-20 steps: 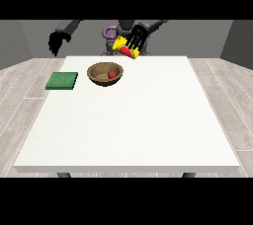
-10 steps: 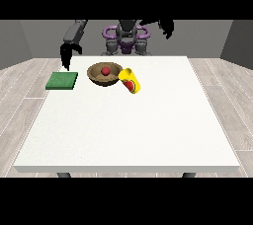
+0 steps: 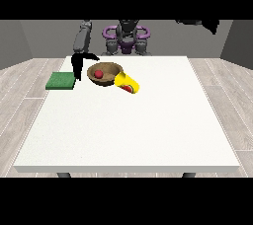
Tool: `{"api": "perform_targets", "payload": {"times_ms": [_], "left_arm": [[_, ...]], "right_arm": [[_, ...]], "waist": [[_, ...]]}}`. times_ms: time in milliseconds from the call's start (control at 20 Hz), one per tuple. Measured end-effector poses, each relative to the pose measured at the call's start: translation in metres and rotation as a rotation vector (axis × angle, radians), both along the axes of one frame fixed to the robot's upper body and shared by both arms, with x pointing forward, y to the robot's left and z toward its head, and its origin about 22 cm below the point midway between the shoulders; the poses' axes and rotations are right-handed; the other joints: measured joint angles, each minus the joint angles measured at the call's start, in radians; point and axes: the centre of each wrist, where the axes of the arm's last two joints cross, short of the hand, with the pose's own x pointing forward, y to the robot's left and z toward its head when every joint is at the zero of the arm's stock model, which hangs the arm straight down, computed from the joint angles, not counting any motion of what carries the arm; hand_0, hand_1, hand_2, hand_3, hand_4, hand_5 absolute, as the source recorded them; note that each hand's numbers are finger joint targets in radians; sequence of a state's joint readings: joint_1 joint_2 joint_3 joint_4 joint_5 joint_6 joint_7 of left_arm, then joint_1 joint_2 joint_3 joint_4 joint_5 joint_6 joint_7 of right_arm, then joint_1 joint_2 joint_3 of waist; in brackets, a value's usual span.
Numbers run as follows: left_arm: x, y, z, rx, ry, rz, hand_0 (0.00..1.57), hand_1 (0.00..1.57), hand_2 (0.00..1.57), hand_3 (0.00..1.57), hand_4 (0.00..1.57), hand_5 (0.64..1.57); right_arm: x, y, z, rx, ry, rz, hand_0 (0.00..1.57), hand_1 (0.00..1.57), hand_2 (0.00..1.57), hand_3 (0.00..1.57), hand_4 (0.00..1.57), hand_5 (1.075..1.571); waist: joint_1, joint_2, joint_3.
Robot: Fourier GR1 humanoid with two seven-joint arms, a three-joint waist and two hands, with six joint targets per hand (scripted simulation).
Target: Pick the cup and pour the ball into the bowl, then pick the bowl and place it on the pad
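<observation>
Bowl: brown wooden bowl (image 3: 105, 74) holds the small red ball (image 3: 99, 74).
Cup: yellow cup (image 3: 127, 82) lies tipped, touching the bowl.
Pad: green square pad (image 3: 61, 80), near the bowl.
Hand at view's left (image 3: 79, 64): beside the bowl; finger state unreadable.
Hand at view's right (image 3: 200, 22): raised, far off; fingers unreadable.
Advice: take the rim level.

The white table (image 3: 128, 130) carries three items near its far edge: a green pad (image 3: 61, 81) at the view's left, a brown bowl (image 3: 105, 74), and a yellow cup (image 3: 127, 83) lying on its side, touching the bowl.
</observation>
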State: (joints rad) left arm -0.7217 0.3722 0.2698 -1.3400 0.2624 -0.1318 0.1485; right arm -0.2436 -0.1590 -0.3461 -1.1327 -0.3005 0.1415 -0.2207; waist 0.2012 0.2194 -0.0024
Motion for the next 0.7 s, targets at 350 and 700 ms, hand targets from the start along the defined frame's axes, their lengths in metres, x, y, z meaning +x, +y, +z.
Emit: {"api": "perform_targets", "payload": {"times_ms": [350, 700], "left_arm": [[-0.012, 0.069, 0.018, -0.020, -0.014, 0.019, 0.00, 0.00, 0.00, 0.00, 0.28, 1.508], [-0.028, 0.104, 0.024, -0.031, -0.021, 0.035, 0.00, 0.00, 0.00, 0.00, 0.22, 1.491]], "right_arm": [[0.017, 0.019, -0.019, 0.010, 0.014, 0.025, 0.00, 0.00, 0.00, 0.00, 0.00, 1.568], [0.029, 0.026, -0.033, -0.003, 0.018, 0.022, 0.00, 0.00, 0.00, 0.00, 0.00, 1.571]], "waist": [[-0.032, 0.022, 0.0024], [-0.040, 0.024, -0.0029]]}}
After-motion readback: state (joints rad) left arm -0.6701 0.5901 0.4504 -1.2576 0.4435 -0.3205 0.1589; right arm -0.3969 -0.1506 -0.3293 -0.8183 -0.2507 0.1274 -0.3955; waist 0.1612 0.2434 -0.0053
